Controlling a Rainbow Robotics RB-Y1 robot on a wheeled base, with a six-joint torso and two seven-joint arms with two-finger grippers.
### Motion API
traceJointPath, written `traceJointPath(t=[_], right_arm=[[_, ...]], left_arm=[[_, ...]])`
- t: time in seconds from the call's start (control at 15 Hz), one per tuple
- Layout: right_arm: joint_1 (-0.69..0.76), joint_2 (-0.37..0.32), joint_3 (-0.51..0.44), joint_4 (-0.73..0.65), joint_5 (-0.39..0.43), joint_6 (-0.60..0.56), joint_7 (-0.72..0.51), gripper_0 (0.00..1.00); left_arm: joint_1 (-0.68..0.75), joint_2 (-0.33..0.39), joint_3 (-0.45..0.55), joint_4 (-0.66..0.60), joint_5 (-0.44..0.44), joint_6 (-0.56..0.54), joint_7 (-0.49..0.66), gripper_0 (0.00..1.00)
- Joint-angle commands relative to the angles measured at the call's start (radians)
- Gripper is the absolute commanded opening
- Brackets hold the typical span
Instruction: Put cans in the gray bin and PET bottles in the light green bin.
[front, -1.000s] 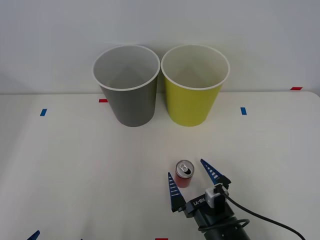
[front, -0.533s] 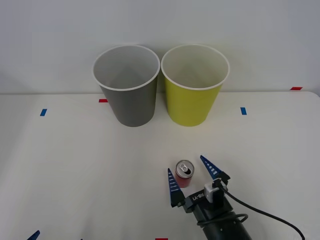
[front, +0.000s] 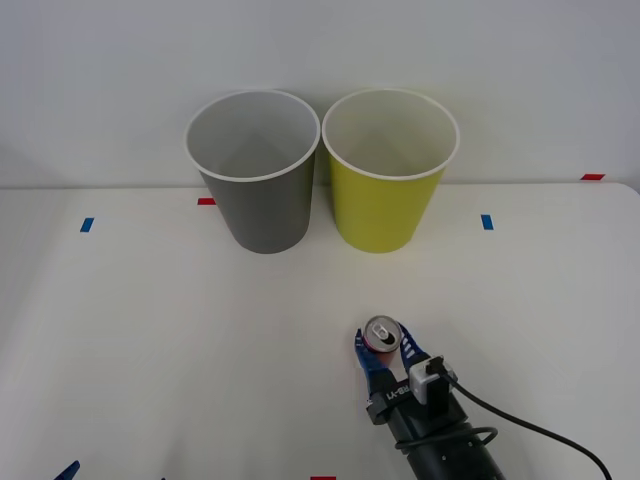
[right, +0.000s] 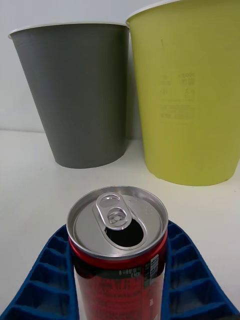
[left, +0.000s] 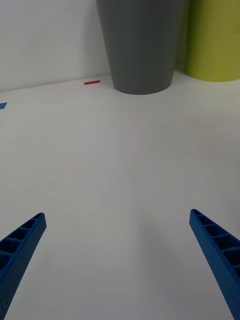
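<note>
A small red can with a silver top and open pull tab stands upright on the white table, right of centre near the front. My right gripper is shut on the can, its blue ribbed fingers pressed against both sides. Farther back stand the gray bin and, to its right, the light green bin, side by side. My left gripper hangs open low over bare table at the front left.
The white table reaches back to a pale wall. Small blue tape marks and red tape marks dot its surface. A black cable trails from the right wrist toward the front right.
My right gripper's fingers, spread on either side of the can a second ago, have closed onto it. The can sits slightly farther right. The bins and the left arm have not moved.
</note>
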Motion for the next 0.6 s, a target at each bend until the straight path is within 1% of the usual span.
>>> traceJointPath(t=[0.07, 0.2, 0.27, 0.4, 0.53, 0.6], right_arm=[[0.000, 0.001, 0.001, -0.001, 0.000, 0.000, 0.000, 0.16], [-0.006, -0.001, 0.000, -0.007, 0.002, 0.006, -0.008, 0.12], [-0.004, -0.007, 0.000, -0.041, 0.003, 0.050, -0.007, 0.12], [0.023, -0.039, 0.005, -0.217, 0.006, 0.270, -0.003, 0.12], [0.028, -0.051, 0.005, -0.343, -0.003, 0.428, -0.010, 0.12], [0.020, -0.048, 0.003, -0.372, -0.006, 0.474, -0.011, 0.12]], left_arm=[[0.000, 0.000, 0.000, 0.000, 0.000, 0.000, 0.000, 1.00], [0.000, 0.000, 0.000, 0.000, 0.000, 0.000, 0.000, 1.00], [0.000, 0.000, 0.000, 0.000, 0.000, 0.000, 0.000, 1.00], [0.000, 0.000, 0.000, 0.000, 0.000, 0.000, 0.000, 1.00], [0.000, 0.000, 0.000, 0.000, 0.000, 0.000, 0.000, 1.00], [0.000, 0.000, 0.000, 0.000, 0.000, 0.000, 0.000, 1.00]])
